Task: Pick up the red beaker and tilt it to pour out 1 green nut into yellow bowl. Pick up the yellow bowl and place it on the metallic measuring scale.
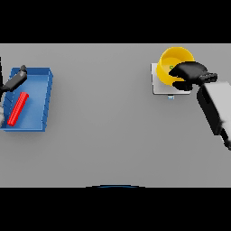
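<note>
**Bowl on the scale, right hand at its rim**

The right hand (189,72) is curled over the near edge of the yellow bowl (173,61), dark fingers and thumb wrapped about the rim, so it reads as a grasp on the bowl and not a hand let go. Directly under that hand and bowl sits the metallic measuring scale (158,85), its pale plate poking out below and to the left of the fingers. The bowl looks seated on the plate, which would explain the grip at the rim: holding there leaves the base free to land flat. A speck of green, likely the green nut (172,67), shows inside the bowl just beside the fingertips.

Well away from that hand, across the grey table (103,126), the left hand (17,76) hangs over the far corner of a blue tray (47,97). Whether its fingers are open or closed I cannot tell. In the tray below it lies a red beaker (18,108), on its side, parked clear of the action.

By my reading, only the release remains.
</note>
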Action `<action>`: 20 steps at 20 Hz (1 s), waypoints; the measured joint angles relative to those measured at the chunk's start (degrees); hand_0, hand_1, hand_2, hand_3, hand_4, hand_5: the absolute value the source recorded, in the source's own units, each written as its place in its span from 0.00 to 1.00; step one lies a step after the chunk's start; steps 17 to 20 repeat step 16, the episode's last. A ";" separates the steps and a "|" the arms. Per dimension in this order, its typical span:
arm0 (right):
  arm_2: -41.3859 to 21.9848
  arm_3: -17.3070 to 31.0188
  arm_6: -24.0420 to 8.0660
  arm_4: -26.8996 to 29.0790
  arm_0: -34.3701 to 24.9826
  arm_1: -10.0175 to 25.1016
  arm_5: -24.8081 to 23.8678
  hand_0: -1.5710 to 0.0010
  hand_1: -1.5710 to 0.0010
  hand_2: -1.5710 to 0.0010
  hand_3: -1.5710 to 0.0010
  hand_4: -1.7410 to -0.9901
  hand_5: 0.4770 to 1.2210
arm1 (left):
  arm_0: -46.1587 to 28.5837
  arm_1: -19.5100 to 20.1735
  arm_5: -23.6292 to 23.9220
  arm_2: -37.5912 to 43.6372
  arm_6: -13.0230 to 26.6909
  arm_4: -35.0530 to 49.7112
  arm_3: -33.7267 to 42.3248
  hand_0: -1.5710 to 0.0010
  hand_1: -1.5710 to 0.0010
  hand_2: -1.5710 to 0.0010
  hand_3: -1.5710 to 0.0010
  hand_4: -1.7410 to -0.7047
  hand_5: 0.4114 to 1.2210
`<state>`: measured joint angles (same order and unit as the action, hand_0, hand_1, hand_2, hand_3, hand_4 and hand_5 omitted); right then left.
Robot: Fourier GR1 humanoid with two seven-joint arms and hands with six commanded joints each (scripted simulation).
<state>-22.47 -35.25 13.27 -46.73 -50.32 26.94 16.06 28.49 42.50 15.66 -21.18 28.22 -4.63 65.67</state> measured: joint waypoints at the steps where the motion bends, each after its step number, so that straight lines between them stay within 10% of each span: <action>1: -0.33 0.41 -0.60 -0.41 -0.61 -0.27 0.53 0.60 0.64 0.58 0.58 0.20 0.69 | 0.64 -0.36 0.12 -0.02 0.02 -0.17 -0.86 1.00 1.00 1.00 1.00 0.99 0.31; 8: -1.75 1.53 2.74 -1.65 -1.60 -0.69 0.29 0.92 0.92 0.90 0.77 0.27 0.49 | 0.02 -0.41 0.25 0.25 -0.34 0.18 -1.35 1.00 1.00 1.00 1.00 0.98 0.31; 20: -0.90 3.64 1.40 -1.37 -1.84 -0.62 0.28 0.99 0.99 0.98 0.91 0.35 0.35 | 0.15 -0.45 0.26 0.03 -1.16 -0.15 -1.26 1.00 1.00 1.00 1.00 0.98 0.31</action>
